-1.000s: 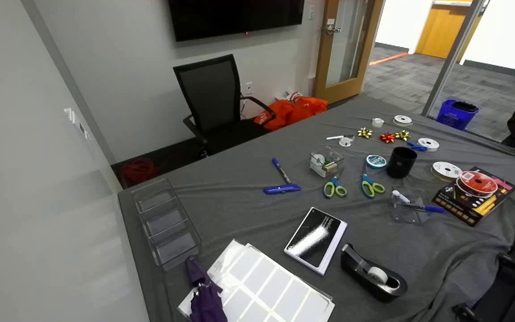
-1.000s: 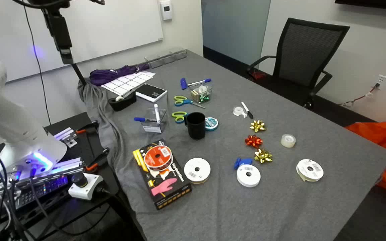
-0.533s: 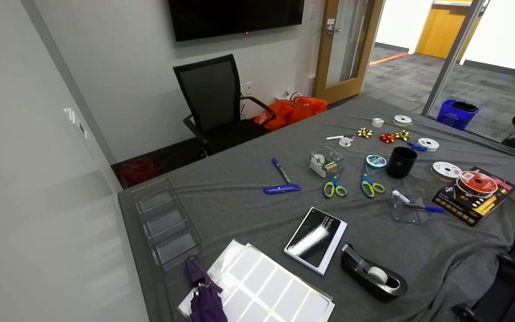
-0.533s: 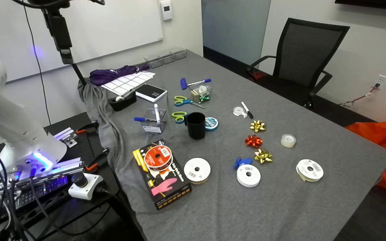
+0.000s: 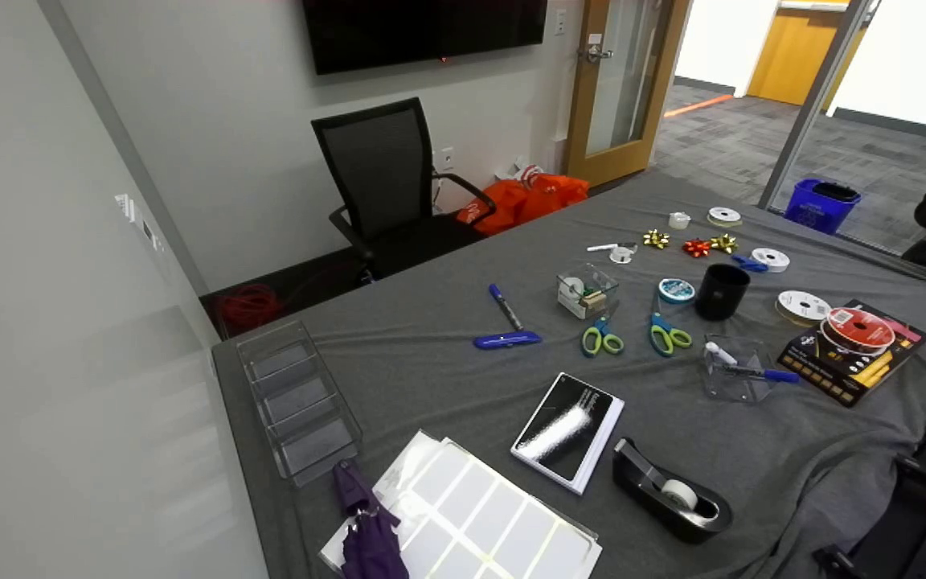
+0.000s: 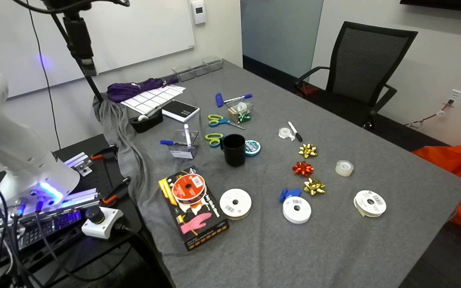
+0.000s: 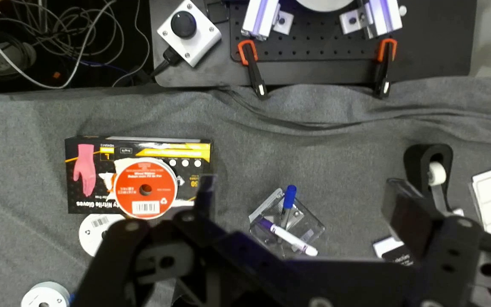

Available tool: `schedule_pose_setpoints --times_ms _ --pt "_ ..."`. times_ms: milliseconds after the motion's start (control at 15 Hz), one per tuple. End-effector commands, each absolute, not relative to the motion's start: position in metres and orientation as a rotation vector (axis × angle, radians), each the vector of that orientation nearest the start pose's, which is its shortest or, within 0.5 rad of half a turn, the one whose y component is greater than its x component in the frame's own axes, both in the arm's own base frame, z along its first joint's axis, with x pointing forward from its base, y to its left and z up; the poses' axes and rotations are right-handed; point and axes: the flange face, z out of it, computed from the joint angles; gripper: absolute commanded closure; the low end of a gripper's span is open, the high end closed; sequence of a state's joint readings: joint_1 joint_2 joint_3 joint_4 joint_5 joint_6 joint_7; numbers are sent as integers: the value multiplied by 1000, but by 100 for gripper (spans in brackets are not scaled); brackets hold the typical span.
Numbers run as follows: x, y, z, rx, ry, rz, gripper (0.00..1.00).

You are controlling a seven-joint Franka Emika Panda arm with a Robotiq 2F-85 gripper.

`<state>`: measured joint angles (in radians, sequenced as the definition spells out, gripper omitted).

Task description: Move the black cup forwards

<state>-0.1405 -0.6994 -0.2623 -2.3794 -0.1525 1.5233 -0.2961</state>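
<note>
The black cup point(image 5: 722, 293) stands upright on the grey-covered table. It also shows in an exterior view point(image 6: 235, 150), where a small handle faces the robot's side. It does not show in the wrist view, where the gripper covers the lower part. My gripper point(image 7: 303, 194) is open and empty in the wrist view, its two fingers wide apart. It hangs high above the table on the robot's side, seen at the upper left of an exterior view point(image 6: 89, 68), well apart from the cup.
Close around the cup are a blue-white tape tin point(image 6: 252, 147), green-blue scissors point(image 5: 666, 334), a clear box with markers point(image 6: 184, 145), and a white ribbon spool point(image 6: 235, 203). A glove box point(image 6: 202, 230) carries a red spool point(image 6: 189, 186). A tape dispenser point(image 5: 672, 492) and black-white device point(image 5: 567, 430) lie nearer the robot.
My gripper has shifted slightly to the right in an exterior view during the last half second. The cup and the other table objects have not moved.
</note>
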Motion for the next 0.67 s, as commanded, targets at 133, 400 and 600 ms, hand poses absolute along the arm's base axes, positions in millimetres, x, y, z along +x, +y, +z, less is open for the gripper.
schedule_pose_setpoints --times_ms 133,400,600 --pt "331 -156 500 -3036 363 41 0" --pt "365 -146 463 -2985 665 -80 0" --pt "393 -133 437 -2920 921 -129 0"
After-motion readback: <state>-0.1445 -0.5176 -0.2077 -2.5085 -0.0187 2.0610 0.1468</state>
